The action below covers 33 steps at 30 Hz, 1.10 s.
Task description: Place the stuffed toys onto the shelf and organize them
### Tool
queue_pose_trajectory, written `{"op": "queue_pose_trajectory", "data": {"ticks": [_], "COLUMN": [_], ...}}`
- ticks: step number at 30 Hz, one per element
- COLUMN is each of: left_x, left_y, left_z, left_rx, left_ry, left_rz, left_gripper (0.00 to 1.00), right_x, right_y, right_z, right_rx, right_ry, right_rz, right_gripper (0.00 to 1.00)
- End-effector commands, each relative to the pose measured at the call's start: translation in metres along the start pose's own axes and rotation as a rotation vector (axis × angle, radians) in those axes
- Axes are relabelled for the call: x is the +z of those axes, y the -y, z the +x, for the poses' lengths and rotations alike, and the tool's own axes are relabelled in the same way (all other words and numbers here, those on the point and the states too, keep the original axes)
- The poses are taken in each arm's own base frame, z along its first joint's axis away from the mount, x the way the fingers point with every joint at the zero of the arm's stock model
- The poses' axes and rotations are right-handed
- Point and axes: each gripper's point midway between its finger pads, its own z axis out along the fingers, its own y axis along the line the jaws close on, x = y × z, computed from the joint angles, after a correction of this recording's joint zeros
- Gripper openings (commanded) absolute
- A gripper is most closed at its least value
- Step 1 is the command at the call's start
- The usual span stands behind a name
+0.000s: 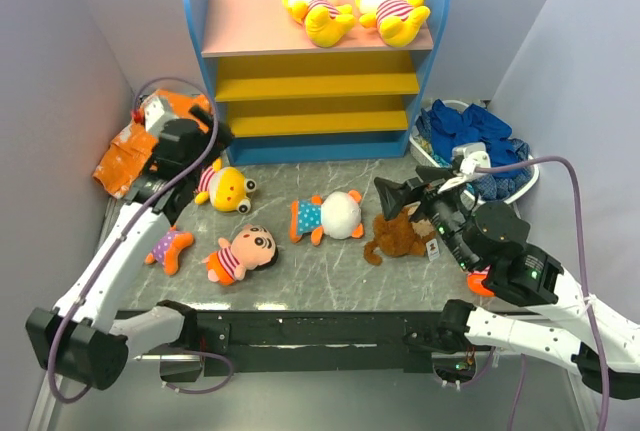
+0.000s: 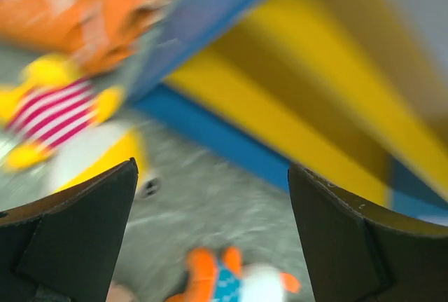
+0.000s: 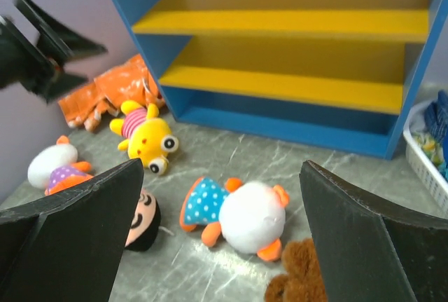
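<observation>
The shelf stands at the back, with two yellow striped toys on its pink top board. On the table lie a yellow big-eyed toy, a blue-dotted white-headed toy, a brown monkey, a striped black-haired doll and a small purple-shirted toy. My left gripper is open and empty above the yellow toy, near the shelf's left foot. My right gripper is open and empty, with the dotted toy and the monkey between its fingers.
A white basket of dark blue cloths sits right of the shelf. An orange-and-white cloth lies in the back left corner. Grey walls close in on both sides. The yellow lower boards hold nothing.
</observation>
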Motion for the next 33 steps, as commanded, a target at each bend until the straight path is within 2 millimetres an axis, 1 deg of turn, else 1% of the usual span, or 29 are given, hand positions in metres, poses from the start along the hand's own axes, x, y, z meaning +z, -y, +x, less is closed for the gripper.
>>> {"op": "queue_pose_trajectory", "data": {"ticks": [1, 2, 3, 4, 5, 6, 7, 8, 9, 11, 12, 13, 14, 15, 17, 19, 20, 21, 22, 24, 25, 26, 27, 28, 29, 30, 31, 32, 33], "left_x": [0.007, 0.012, 0.019, 0.023, 0.031, 0.037, 0.040, 0.043, 0.047, 0.053, 0.059, 0.063, 0.066, 0.070, 0.075, 0.080, 0.080, 0.081, 0.080, 0.075, 0.070, 0.064, 0.059, 0.054, 0.045, 0.038, 0.032, 0.020, 0.012], "left_y": [-0.089, -0.096, -0.104, -0.106, -0.105, -0.104, -0.103, -0.109, -0.114, -0.115, -0.126, -0.125, -0.130, -0.141, -0.145, -0.150, -0.148, -0.147, -0.147, -0.143, -0.139, -0.127, -0.119, -0.110, -0.094, -0.078, -0.064, -0.050, -0.037], "left_z": [0.022, 0.027, 0.033, 0.037, 0.041, 0.054, 0.061, 0.070, 0.081, 0.092, 0.103, 0.103, 0.107, 0.119, 0.131, 0.147, 0.157, 0.160, 0.161, 0.154, 0.151, 0.139, 0.134, 0.127, 0.114, 0.113, 0.107, 0.096, 0.094], "left_rx": [-0.091, -0.060, 0.019, 0.056, 0.138, 0.179, 0.213, 0.266, 0.285, 0.311, 0.330, 0.337, 0.348, 0.360, 0.345, 0.326, 0.316, 0.308, 0.302, 0.294, 0.287, 0.264, 0.245, 0.219, 0.195, 0.168, 0.145, 0.124, 0.103], "left_ry": [0.040, 0.029, -0.006, -0.024, -0.042, -0.098, -0.124, -0.154, -0.196, -0.241, -0.277, -0.283, -0.301, -0.336, -0.365, -0.402, -0.437, -0.448, -0.457, -0.447, -0.449, -0.425, -0.417, -0.414, -0.393, -0.419, -0.415, -0.401, -0.419], "left_rz": [-0.416, -0.435, -0.442, -0.431, -0.385, -0.340, -0.309, -0.300, -0.308, -0.298, -0.334, -0.344, -0.367, -0.401, -0.407, -0.401, -0.373, -0.361, -0.368, -0.371, -0.367, -0.334, -0.315, -0.295, -0.241, -0.178, -0.133, -0.080, -0.024], "left_gripper": [0.94, 0.94, 0.93, 0.93, 0.94, 0.94, 0.89, 0.86, 0.85, 0.82, 0.82, 0.81, 0.79, 0.76, 0.69, 0.58, 0.53, 0.36, 0.21, 0.02, 0.01, 0.01, 0.01, 0.01, 0.01, 0.01, 0.01, 0.01, 0.01], "right_x": [0.003, 0.005, 0.006, 0.007, 0.009, 0.010, 0.011, 0.013, 0.015, 0.018, 0.019, 0.020, 0.021, 0.022, 0.024, 0.026, 0.027, 0.028, 0.029, 0.031, 0.033, 0.034, 0.036, 0.038, 0.039, 0.042, 0.044, 0.047, 0.049], "right_y": [-0.004, -0.006, -0.006, -0.011, -0.014, -0.017, -0.023, -0.024, -0.024, -0.027, -0.027, -0.029, -0.031, -0.032, -0.032, -0.034, -0.034, -0.035, -0.035, -0.036, -0.037, -0.037, -0.042, -0.043, -0.045, -0.051, -0.053, -0.054, -0.058], "right_z": [0.014, 0.017, 0.019, 0.020, 0.027, 0.030, 0.032, 0.038, 0.042, 0.048, 0.049, 0.050, 0.051, 0.051, 0.055, 0.058, 0.059, 0.059, 0.064, 0.066, 0.073, 0.075, 0.074, 0.081, 0.081, 0.076, 0.079, 0.078, 0.072], "right_rx": [0.026, 0.027, 0.031, 0.055, 0.058, 0.065, 0.086, 0.089, 0.094, 0.102, 0.102, 0.104, 0.104, 0.107, 0.115, 0.127, 0.132, 0.137, 0.135, 0.150, 0.148, 0.153, 0.166, 0.163, 0.172, 0.194, 0.202, 0.214, 0.251], "right_ry": [-0.057, -0.070, -0.075, -0.074, -0.085, -0.089, -0.090, -0.105, -0.112, -0.128, -0.131, -0.135, -0.139, -0.138, -0.138, -0.132, -0.132, -0.131, -0.137, -0.132, -0.143, -0.141, -0.133, -0.140, -0.132, -0.108, -0.106, -0.094, -0.068], "right_rz": [0.008, 0.008, 0.009, -0.007, -0.018, -0.031, -0.054, -0.053, -0.045, -0.043, -0.042, -0.047, -0.050, -0.052, -0.052, -0.055, -0.050, -0.048, -0.046, -0.047, -0.046, -0.048, -0.067, -0.070, -0.077, -0.098, -0.100, -0.101, -0.109], "right_gripper": [1.00, 1.00, 1.00, 1.00, 1.00, 0.99, 0.99, 0.99, 0.99, 0.99, 0.98, 0.98, 0.98, 0.98, 0.98, 0.98, 0.98, 0.98, 0.98, 0.98, 0.98, 0.98, 0.98, 0.98, 0.98, 0.98, 0.98, 0.98, 0.98]}}
